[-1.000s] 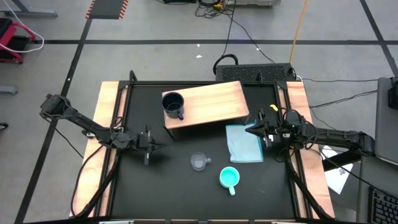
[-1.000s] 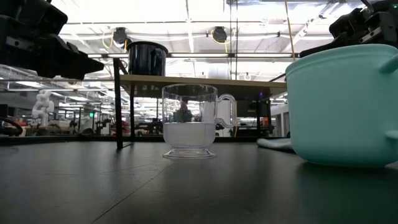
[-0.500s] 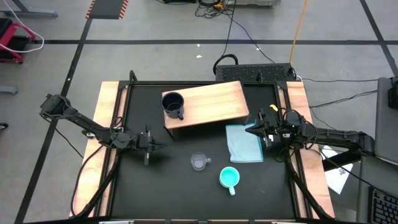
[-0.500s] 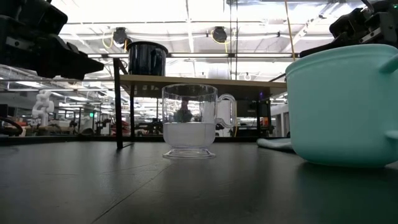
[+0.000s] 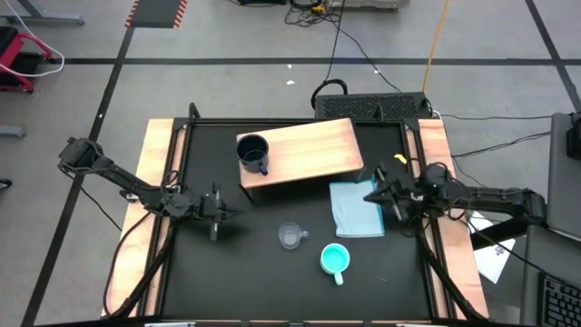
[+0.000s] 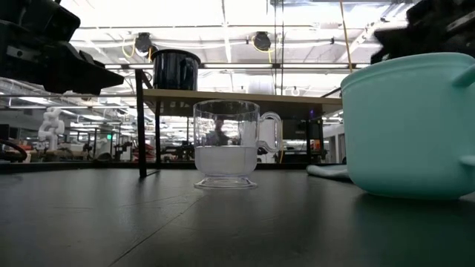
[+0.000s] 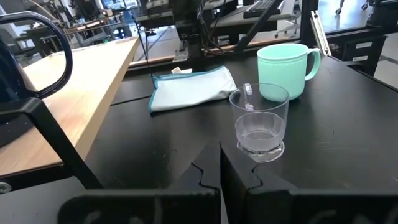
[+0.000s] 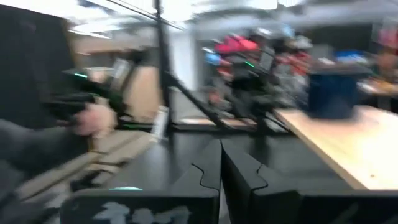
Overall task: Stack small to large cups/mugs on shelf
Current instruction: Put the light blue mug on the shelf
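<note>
The dark navy mug [image 5: 252, 153] stands upright on the left end of the wooden shelf [image 5: 309, 150]; it also shows in the low view [image 6: 175, 70]. The clear glass cup [image 5: 290, 236] stands on the black table in front of the shelf, also seen in the left wrist view [image 7: 260, 123]. The turquoise mug [image 5: 335, 260] stands upright near the front edge, to the right of the glass cup. My left gripper [image 5: 238, 214] hovers left of the glass cup, shut and empty [image 7: 219, 163]. My right gripper [image 5: 366, 196] is above the cloth's right part, shut and empty [image 8: 220, 163].
A light-blue folded cloth [image 5: 356, 209] lies on the table in front of the shelf's right end. The shelf stands on dark legs [image 6: 139, 122]. Wooden side rails [image 5: 156, 182] flank the black table top. The shelf's right part is bare wood.
My right gripper has drawn back a little toward the table's right edge, staying shut; its wrist view is blurred by the motion. The cups and my left gripper have kept still.
</note>
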